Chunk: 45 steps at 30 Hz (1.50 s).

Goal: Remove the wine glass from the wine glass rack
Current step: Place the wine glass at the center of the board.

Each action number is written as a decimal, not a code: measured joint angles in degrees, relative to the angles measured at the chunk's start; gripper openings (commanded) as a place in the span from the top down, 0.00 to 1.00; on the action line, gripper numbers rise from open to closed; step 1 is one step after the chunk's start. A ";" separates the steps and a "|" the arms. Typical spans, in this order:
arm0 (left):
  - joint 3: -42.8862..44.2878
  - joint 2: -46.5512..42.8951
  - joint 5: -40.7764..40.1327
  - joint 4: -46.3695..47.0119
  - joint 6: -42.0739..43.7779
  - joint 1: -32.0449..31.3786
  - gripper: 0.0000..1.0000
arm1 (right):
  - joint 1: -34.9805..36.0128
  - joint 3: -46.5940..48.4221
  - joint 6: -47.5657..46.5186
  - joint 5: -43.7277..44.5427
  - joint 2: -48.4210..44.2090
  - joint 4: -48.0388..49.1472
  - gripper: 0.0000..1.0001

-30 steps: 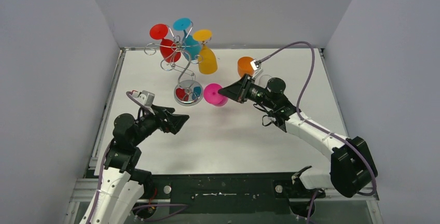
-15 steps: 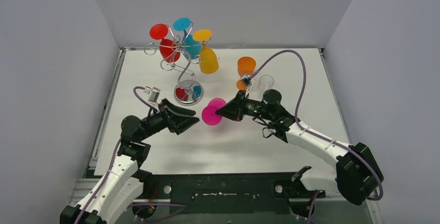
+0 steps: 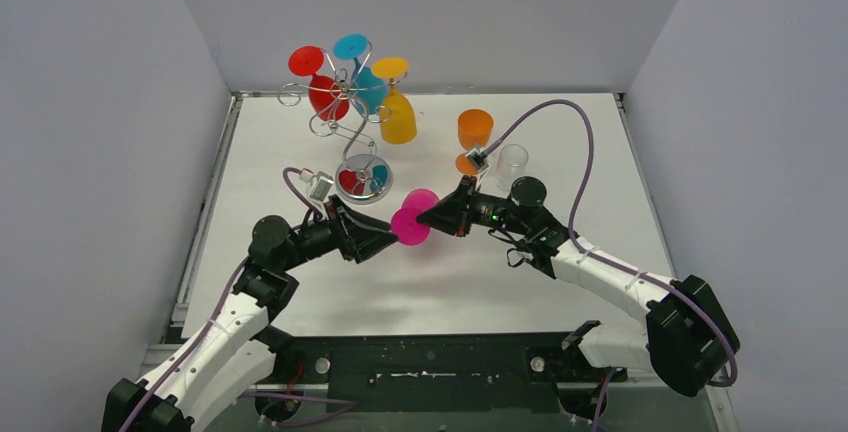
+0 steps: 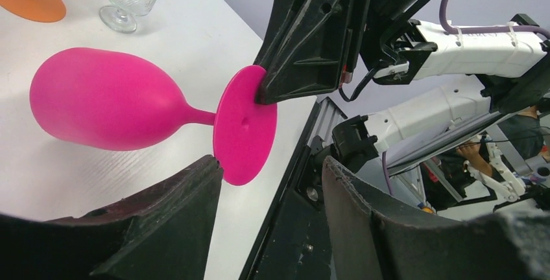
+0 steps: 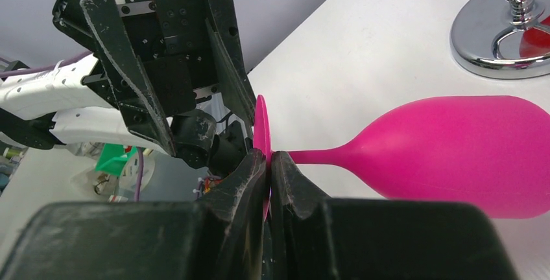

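Near the middle of the table [image 3: 450,287], just in front of the rack [image 3: 362,196], the pink wine glass [image 3: 412,218] hung tilted in the air and free of the wire arms, its flat foot pinched between the closed fingers of the right gripper [image 5: 269,163]. The left gripper [image 4: 272,170] faced it with its fingers apart, the foot's lower edge just at one fingertip and nothing clamped. A red glass [image 3: 325,98], a blue glass [image 3: 368,89] and a yellow glass [image 3: 399,119] hung on the rack, while an orange glass [image 3: 475,130] and a clear glass [image 3: 512,162] stood beyond the right arm.
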 measured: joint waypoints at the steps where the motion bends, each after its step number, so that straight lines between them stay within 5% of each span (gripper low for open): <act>1: 0.00 0.22 -0.02 0.09 0.04 -0.02 0.44 | 0.00 -0.13 0.24 -0.04 0.00 0.44 1.00; 16: 0.00 -2.40 -5.40 -4.90 3.48 -0.85 0.46 | 0.55 -0.15 -1.81 1.90 -2.34 -2.82 1.00; 27: 0.00 2.84 -0.46 0.04 1.09 -0.94 0.69 | 0.55 -0.15 2.67 -3.26 0.22 3.39 1.00; 32: -0.02 2.73 0.68 3.41 -0.13 -1.11 1.00 | 0.55 -0.13 3.61 -5.25 1.22 5.03 1.00; 36: -0.26 2.69 0.92 4.76 -0.44 -1.01 1.00 | 0.48 0.33 3.98 -7.02 1.75 6.36 0.80; 39: -0.28 2.91 2.25 5.64 -0.20 -1.11 1.00 | 0.57 1.44 4.15 -8.13 2.93 6.58 0.76; 45: -0.26 3.15 4.81 5.07 1.68 -1.16 1.00 | 1.33 3.61 2.86 -10.03 4.17 4.92 0.95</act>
